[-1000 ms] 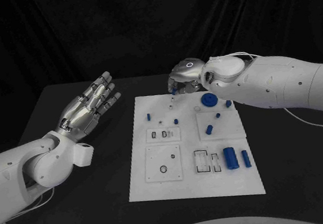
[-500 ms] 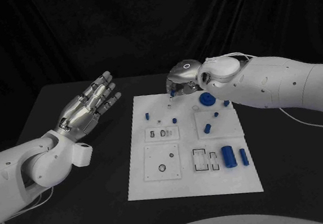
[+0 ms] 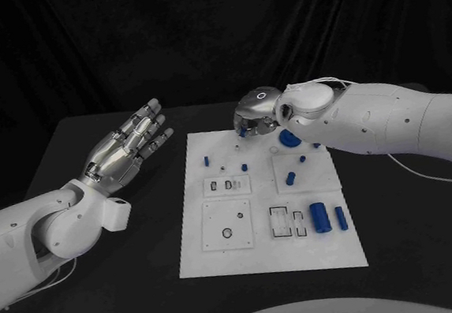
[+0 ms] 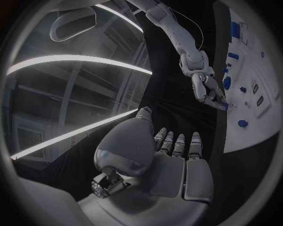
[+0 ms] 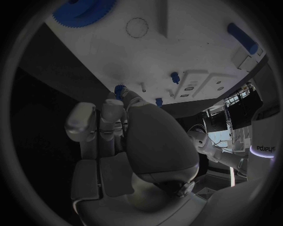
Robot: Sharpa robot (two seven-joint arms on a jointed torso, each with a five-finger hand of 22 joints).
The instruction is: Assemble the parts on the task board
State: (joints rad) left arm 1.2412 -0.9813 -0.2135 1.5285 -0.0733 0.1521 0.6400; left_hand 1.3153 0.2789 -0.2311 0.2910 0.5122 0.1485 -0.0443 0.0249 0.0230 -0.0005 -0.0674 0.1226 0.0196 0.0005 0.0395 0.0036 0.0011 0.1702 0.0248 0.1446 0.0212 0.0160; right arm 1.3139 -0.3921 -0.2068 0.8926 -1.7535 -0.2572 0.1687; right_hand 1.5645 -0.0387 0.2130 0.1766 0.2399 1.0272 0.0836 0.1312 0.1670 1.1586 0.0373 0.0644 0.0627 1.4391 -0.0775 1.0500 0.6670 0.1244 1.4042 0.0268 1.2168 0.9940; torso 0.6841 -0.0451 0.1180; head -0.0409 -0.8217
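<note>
Black tabletop (image 3: 121, 300) carries everything, and the white task board (image 3: 267, 258) lies at its middle, long sides running from the near edge toward the far edge. Two white arms reach in over it — the left arm (image 3: 20, 243) from the left edge, the right arm (image 3: 406, 126) from the right edge and across the board's far right corner. Off the board's left edge, over bare tabletop, the left hand (image 3: 124, 149) hangs with its fingers straight and spread apart, released and holding nothing; the left wrist view shows the same flat palm (image 4: 177, 174) with the fingers extended. At the board's far edge the right hand (image 3: 254, 114) points down with its fingers drawn together, their tips at a small blue part (image 5: 120, 89) on the board — whether the fingers actually pinch it, I cannot tell. Just beside that hand, near the far right corner, sits a blue gear (image 3: 289, 140), its toothed rim plain in the right wrist view (image 5: 79, 12). Toward the near right corner a blue cylinder (image 3: 320, 216) lies on its side, with a slimmer blue pin (image 3: 341, 218) next to it at the right edge. Near the middle of the board's right half stands a blue peg (image 3: 291, 178), and smaller blue pieces dot the far left part of the board.
</note>
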